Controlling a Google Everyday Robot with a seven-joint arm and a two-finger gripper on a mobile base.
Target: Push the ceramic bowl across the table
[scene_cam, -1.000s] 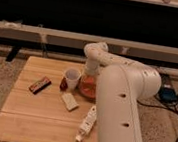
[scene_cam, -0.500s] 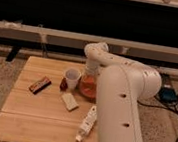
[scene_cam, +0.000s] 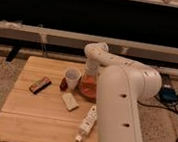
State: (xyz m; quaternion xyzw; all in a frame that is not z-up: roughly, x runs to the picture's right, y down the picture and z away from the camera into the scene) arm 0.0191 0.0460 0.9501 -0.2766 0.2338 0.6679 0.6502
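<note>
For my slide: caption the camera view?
Robot claw at the ceramic bowl beside a white cup on the table.

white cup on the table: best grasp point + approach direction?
Take the white cup by its rim, coming from above: it stands upright with its mouth open upward. Pinch the left wall, since the ceramic bowl and the gripper crowd its right side and a small dark red object sits at its front-left base. The table beyond is freer.

Gripper [scene_cam: 89,76] over ceramic bowl [scene_cam: 88,88], right of cup [scene_cam: 71,78], on table [scene_cam: 30,112]
</note>
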